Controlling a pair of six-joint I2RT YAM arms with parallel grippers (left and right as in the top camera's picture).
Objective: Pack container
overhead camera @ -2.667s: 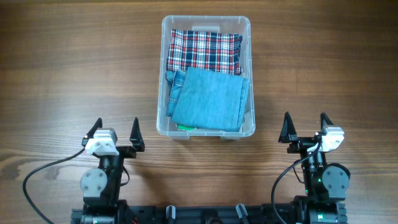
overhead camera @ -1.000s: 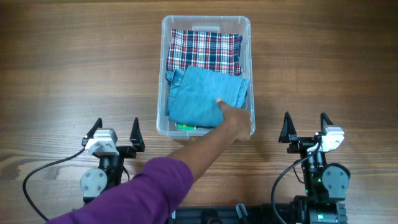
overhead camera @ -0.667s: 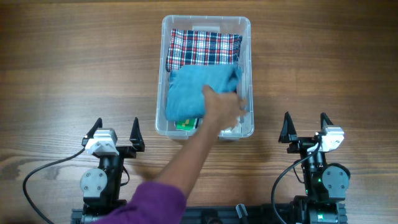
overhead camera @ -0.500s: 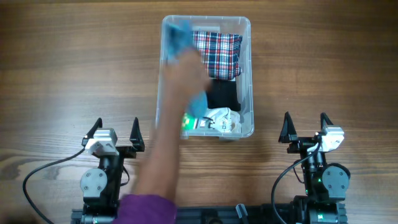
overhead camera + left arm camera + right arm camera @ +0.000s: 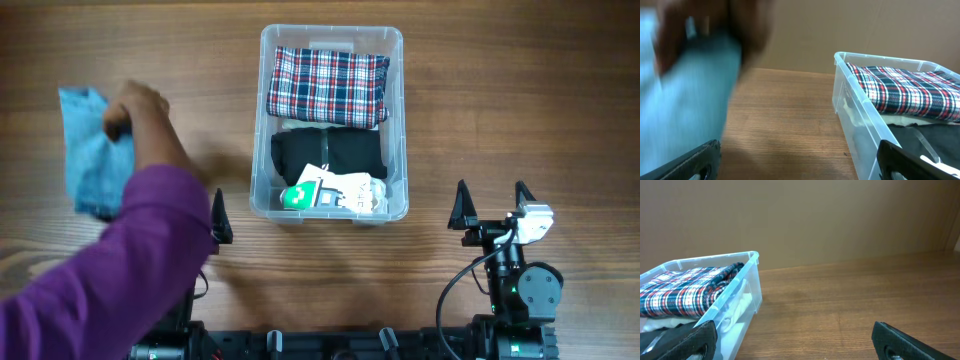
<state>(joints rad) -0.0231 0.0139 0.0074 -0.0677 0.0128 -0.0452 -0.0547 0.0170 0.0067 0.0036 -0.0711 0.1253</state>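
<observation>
The clear container [image 5: 331, 31] stands at the table's middle. It holds a folded plaid cloth [image 5: 328, 85] at the far end, a black garment [image 5: 330, 155] and a white and green packet [image 5: 335, 193] at the near end. My left gripper [image 5: 799, 156] is open, with bare wood between its fingers and the container's wall [image 5: 860, 117] to its right. In the overhead view a purple sleeve covers most of it, leaving only one finger [image 5: 219, 215] showing. To the container's right, my right gripper [image 5: 490, 200] also stands open and empty, with the container's corner [image 5: 747, 285] on its left.
A person's hand [image 5: 145, 112] in a purple sleeve [image 5: 130, 270] holds a blue denim cloth [image 5: 88, 150] over the table's left side, above my left arm. The cloth [image 5: 685, 90] fills the left of the left wrist view as a blur.
A hand reached into the container, lifted the blue denim cloth out and carried it far left. The black garment and the packet now show. Neither gripper moved.
</observation>
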